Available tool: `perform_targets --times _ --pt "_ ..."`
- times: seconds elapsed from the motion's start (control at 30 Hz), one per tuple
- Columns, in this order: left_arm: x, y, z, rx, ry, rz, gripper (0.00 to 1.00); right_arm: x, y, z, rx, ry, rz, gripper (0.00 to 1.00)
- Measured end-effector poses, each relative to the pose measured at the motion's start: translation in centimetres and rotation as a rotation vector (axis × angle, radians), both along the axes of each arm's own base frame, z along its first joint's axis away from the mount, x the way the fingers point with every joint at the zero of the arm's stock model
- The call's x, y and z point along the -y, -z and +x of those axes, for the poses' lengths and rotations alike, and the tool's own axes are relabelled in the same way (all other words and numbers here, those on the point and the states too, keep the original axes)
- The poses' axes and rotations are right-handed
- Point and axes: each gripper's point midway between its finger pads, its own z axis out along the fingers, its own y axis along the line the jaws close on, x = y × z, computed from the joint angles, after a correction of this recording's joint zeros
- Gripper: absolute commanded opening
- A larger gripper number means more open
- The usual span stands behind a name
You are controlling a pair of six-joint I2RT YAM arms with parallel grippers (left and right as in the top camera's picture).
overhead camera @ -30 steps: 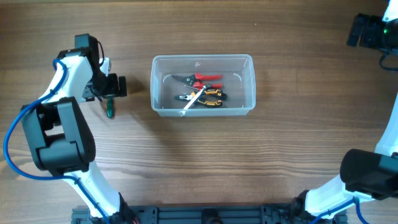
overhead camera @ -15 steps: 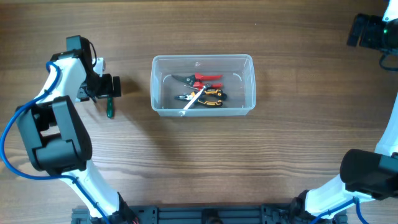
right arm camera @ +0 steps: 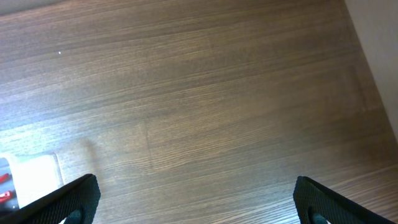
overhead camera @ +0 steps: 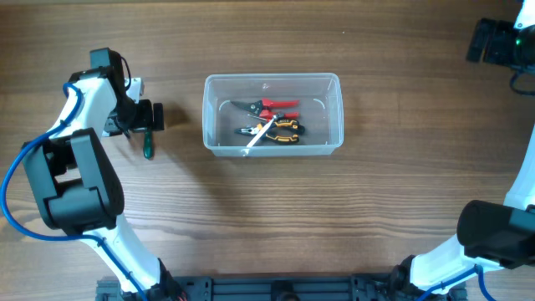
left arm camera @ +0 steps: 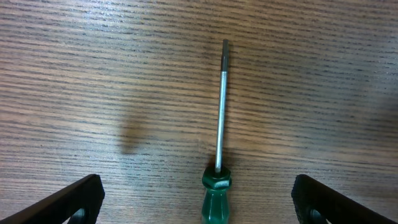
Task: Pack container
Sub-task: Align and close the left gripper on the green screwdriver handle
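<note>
The clear plastic container (overhead camera: 338, 100) stands mid-table and holds red-handled cutters (overhead camera: 272, 105), yellow-and-black pliers (overhead camera: 281, 130) and a white stick. A green-handled screwdriver (overhead camera: 148, 150) lies on the table left of the container. My left gripper (overhead camera: 150, 117) is open above it. In the left wrist view the green handle (left arm camera: 216, 200) lies midway between the fingers, shaft pointing away, and the gripper (left arm camera: 199, 208) touches nothing. My right gripper (overhead camera: 493, 42) is open and empty at the far right back corner. It (right arm camera: 199, 202) looks down on bare wood.
The wooden table (overhead camera: 251, 217) surrounds the container. A corner of the container (right arm camera: 34, 177) shows at the lower left of the right wrist view. A pale floor strip (right arm camera: 379, 37) marks the table's edge at that view's right.
My left arm has shifted slightly left over the screwdriver during the first half second, then held still. The right arm and the container have not moved.
</note>
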Motion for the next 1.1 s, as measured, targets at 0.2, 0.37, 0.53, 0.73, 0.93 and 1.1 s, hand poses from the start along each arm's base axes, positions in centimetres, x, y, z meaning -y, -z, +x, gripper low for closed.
perform_targets --times 0.2,0.37,0.53,0.73,0.93,1.1 --pt "0.0 0.1 -0.2 -0.007 0.0 -0.002 1.0 0.0 0.0 0.0 0.0 -0.001 0.0 1.0" --pt "0.2 0.6 -0.8 -0.025 0.0 -0.005 1.0 0.0 0.0 0.0 0.0 0.0 0.0 1.0" --pt "0.3 0.9 -1.3 -0.04 0.0 -0.008 1.0 0.0 0.0 0.0 0.0 0.0 0.0 1.0" --pt "0.3 1.0 -1.3 -0.04 0.0 -0.008 1.0 0.0 0.0 0.0 0.0 0.0 0.0 1.0" --pt "0.3 1.5 -1.4 -0.054 0.001 -0.01 1.0 0.0 0.0 0.0 0.0 0.0 0.0 1.0" --pt "1.0 1.8 -1.4 -0.062 0.018 -0.007 1.0 0.0 0.0 0.0 0.0 0.0 0.0 1.0"
